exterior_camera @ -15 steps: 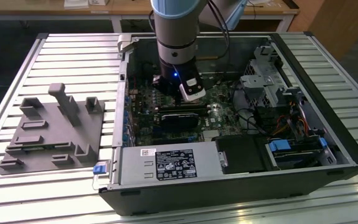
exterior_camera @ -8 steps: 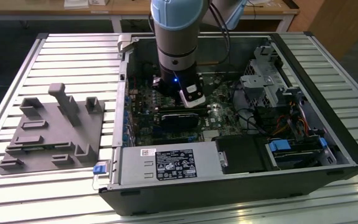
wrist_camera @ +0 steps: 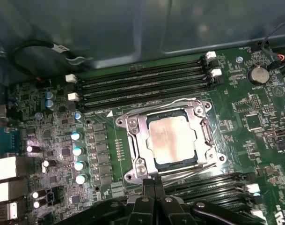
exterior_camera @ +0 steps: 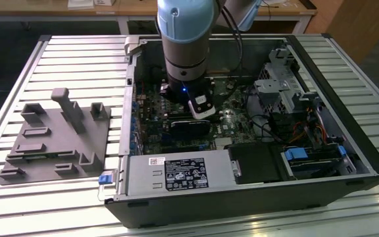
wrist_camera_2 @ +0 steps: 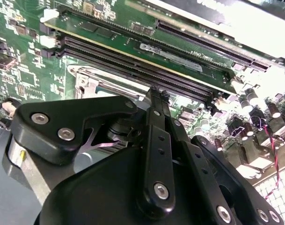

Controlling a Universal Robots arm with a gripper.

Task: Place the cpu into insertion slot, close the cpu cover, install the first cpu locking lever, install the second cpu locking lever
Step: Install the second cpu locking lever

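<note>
**CPU seated under its cover, gripper closed just beside the socket**

In the first wrist view the cpu (wrist_camera: 172, 139), its pale tan metal face up, lies flat inside the insertion slot (wrist_camera: 154, 165) in the middle of the green motherboard (wrist_camera: 254, 117). The cpu cover (wrist_camera: 137, 140), a silvery frame with an open centre, lies down flat around the chip, framing all four sides. Thin wire locking levers (wrist_camera: 208, 136) run along the edges of the frame; whether they are latched cannot be told.

Long black memory slots (wrist_camera: 142, 86) lie in rows just beyond the socket on one side, and more (wrist_camera: 212, 185) lie on the opposite side, next to the gripper. A row of small silver-topped capacitors (wrist_camera: 77, 157) stands beside the socket, and a round coin battery (wrist_camera: 257, 74) sits further off on the board.

The gripper (wrist_camera: 154, 187) hangs just at the socket's edge with its two black fingertips pressed together and nothing between them. In the second wrist view the same fingers (wrist_camera_2: 157, 101) meet at a narrow tip above the board, close to the memory slots there.

In the exterior view the arm (exterior_camera: 184, 44) reaches straight down into the open computer case (exterior_camera: 255, 197), which lies on a slatted metal table (exterior_camera: 77, 64). A grey parts fixture (exterior_camera: 57, 138) sits on the table at the exterior view's left of the case.
</note>
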